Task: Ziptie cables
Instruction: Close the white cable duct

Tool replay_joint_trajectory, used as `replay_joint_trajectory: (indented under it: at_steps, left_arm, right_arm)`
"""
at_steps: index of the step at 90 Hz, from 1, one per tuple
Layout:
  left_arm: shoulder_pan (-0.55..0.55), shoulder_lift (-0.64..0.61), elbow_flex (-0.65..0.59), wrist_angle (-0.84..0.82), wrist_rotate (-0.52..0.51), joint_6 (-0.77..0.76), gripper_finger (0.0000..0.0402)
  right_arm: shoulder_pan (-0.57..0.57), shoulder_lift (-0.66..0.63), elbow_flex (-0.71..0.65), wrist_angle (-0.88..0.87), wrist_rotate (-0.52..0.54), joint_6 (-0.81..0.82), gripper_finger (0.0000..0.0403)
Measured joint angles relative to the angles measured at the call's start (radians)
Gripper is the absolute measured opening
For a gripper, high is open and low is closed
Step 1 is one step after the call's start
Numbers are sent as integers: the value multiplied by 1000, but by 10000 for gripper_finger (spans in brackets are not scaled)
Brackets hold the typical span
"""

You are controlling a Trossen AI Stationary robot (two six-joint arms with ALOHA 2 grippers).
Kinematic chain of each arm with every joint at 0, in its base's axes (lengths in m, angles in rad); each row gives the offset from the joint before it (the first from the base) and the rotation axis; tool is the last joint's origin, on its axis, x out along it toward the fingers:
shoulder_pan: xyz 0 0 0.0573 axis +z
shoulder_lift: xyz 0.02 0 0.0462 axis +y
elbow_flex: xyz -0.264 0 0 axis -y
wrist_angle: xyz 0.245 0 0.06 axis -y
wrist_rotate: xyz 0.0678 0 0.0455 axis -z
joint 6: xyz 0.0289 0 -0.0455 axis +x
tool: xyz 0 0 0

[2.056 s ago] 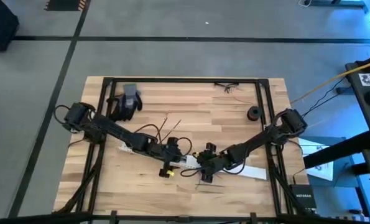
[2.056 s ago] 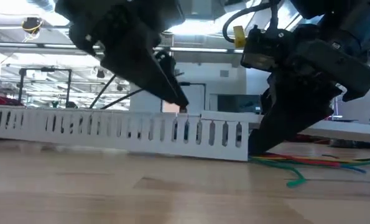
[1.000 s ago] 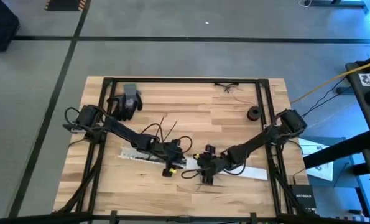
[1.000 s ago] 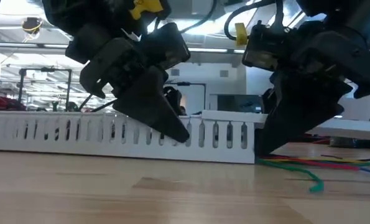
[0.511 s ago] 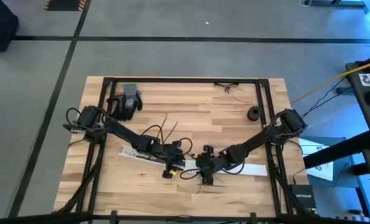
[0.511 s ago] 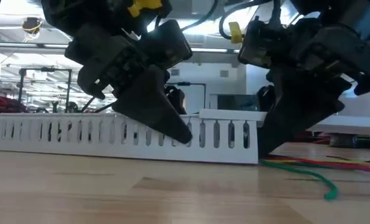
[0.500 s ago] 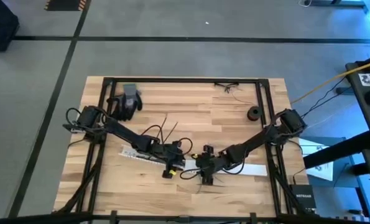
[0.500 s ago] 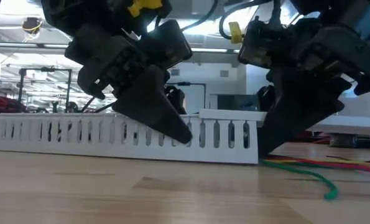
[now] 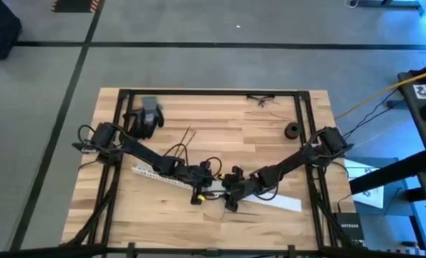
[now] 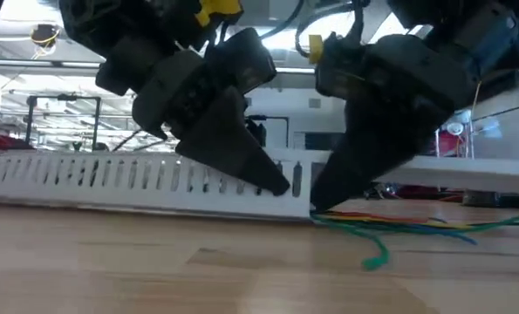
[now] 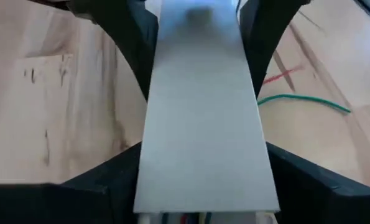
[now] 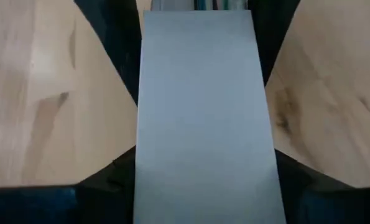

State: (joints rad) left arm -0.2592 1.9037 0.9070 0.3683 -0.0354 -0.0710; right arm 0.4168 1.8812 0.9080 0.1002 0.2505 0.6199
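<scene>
Near the front middle of the wooden table (image 9: 270, 136), the left gripper (image 9: 200, 188) and right gripper (image 9: 230, 195) meet over 2 white slotted strips. The left is clamped on the slotted strip (image 10: 111, 179), the right on the plain-topped strip (image 12: 203, 112). Thin coloured cables (image 10: 399, 225), red, yellow, green and blue, trail on the tabletop beneath the right gripper. A dark glove (image 9: 147, 117) lies at the far left corner.

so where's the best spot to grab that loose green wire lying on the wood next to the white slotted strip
Probably at its free curled end, coming straight down from above. The thin green wire lies flat on the wooden table, and that end trails clear of the white slotted strip and the right gripper, which likely crowd its other end. The left gripper also clamps the strip.
</scene>
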Motion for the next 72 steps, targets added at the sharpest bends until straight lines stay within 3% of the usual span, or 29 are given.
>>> replay_joint_trajectory:
  at_steps: [13, 30, 46, 72]
  left_arm:
    - [0, -43, 8, -76, 3, 26, 267]
    - [5, -145, 53, -346, 10, 3, 269]
    - [-3, -194, 50, -473, -16, 13, 269]
    - [-5, -94, 48, -376, 18, 25, 269]
  right_arm:
    - [0, -1, 0, -8, -7, -20, 216]
    - [1, -1, -1, -22, -17, -27, 216]
    - [1, -2, -2, -27, -34, -33, 216]
    - [2, -1, -4, -31, -41, -52, 216]
